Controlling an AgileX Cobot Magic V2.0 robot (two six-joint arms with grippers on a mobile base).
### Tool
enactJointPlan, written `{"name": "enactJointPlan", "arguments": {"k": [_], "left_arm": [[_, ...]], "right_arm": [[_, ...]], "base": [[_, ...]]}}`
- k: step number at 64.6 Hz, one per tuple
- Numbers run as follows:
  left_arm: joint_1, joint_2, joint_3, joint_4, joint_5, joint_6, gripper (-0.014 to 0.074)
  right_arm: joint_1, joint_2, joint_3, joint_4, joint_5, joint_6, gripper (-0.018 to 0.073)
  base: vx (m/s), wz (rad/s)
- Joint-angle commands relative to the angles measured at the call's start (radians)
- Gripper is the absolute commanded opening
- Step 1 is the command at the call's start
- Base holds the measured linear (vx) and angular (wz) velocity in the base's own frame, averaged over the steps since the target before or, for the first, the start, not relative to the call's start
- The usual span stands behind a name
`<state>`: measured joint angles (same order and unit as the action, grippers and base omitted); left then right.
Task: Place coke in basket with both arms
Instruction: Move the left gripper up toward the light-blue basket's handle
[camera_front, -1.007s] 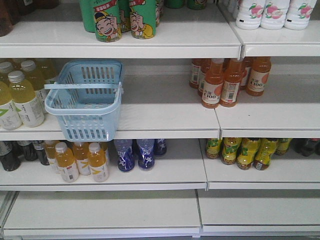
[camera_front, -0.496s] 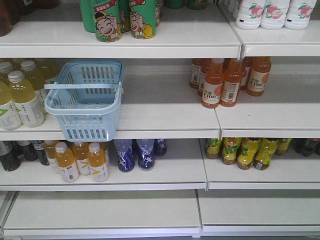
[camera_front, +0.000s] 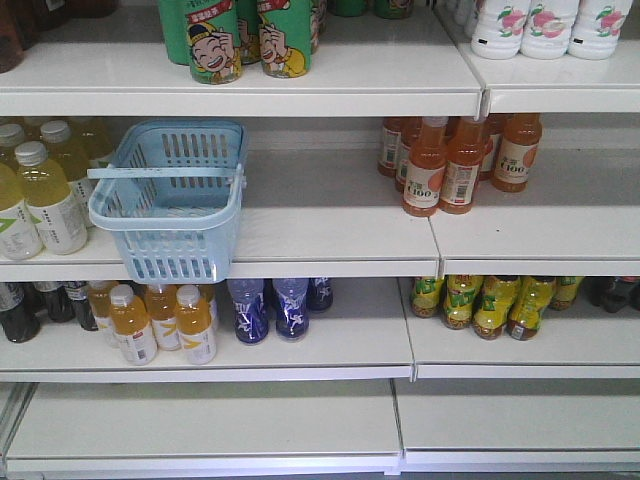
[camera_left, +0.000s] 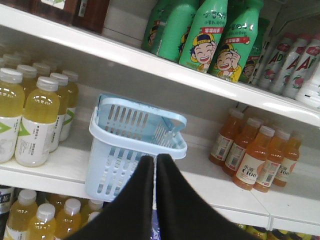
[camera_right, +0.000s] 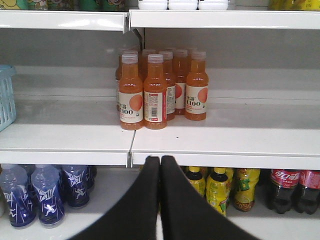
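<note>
The light blue basket (camera_front: 170, 200) stands on the middle shelf at the left, overhanging its front edge, with its handle lying across the top. It also shows in the left wrist view (camera_left: 135, 142). Coke bottles (camera_right: 286, 189), dark with red labels in white script, stand on the lower shelf at the far right of the right wrist view. My left gripper (camera_left: 155, 159) is shut and empty, still well back from the basket. My right gripper (camera_right: 160, 160) is shut and empty, in front of the middle shelf's edge and left of the coke. Neither arm shows in the front view.
Orange juice bottles (camera_front: 455, 165) stand on the middle shelf at the right. Yellow drink bottles (camera_front: 40, 195) stand left of the basket. Blue bottles (camera_front: 272, 308) and yellow-green bottles (camera_front: 490, 305) stand on the lower shelf. Green bottles (camera_front: 235, 38) stand on the top shelf.
</note>
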<state>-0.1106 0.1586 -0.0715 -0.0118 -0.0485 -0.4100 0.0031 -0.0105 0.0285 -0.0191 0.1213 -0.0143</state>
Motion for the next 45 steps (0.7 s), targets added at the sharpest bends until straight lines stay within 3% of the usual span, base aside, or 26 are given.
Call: {"name": "enactJointPlan", "arguments": {"k": [1,10,20,29,45], "left_arm": [[-0.003,0.099,-0.12,0.026,-0.061,0.052,-0.0006],[-0.003,0.231,-0.267,0.035,-0.012,0.077,-0.0006],[-0.003,0.371,-0.417,0.068,0.163,0.132,-0.0006],[-0.003,0.457,-0.481,0.044,0.273,0.137,-0.0006],[-0.003,0.49,-0.485,0.032,0.241,0.139,-0.0006]], "right_arm": [[-0.001,-0.013,0.008,-0.004,-0.079,-0.003,-0.001],[-0.001,-0.013,0.008,-0.004,-0.079,-0.003,-0.001],[-0.001,-0.013,0.008,-0.004,-0.079,-0.003,-0.001],[-0.001,-0.013,0.008,-0.004,-0.079,-0.003,-0.001],[-0.001,-0.013,0.008,-0.004,-0.079,-0.003,-0.001]], "base": [[0.0,0.0],[0.0,0.0],[0.0,0.0],[0.0,0.0],[0.0,0.0]]}}
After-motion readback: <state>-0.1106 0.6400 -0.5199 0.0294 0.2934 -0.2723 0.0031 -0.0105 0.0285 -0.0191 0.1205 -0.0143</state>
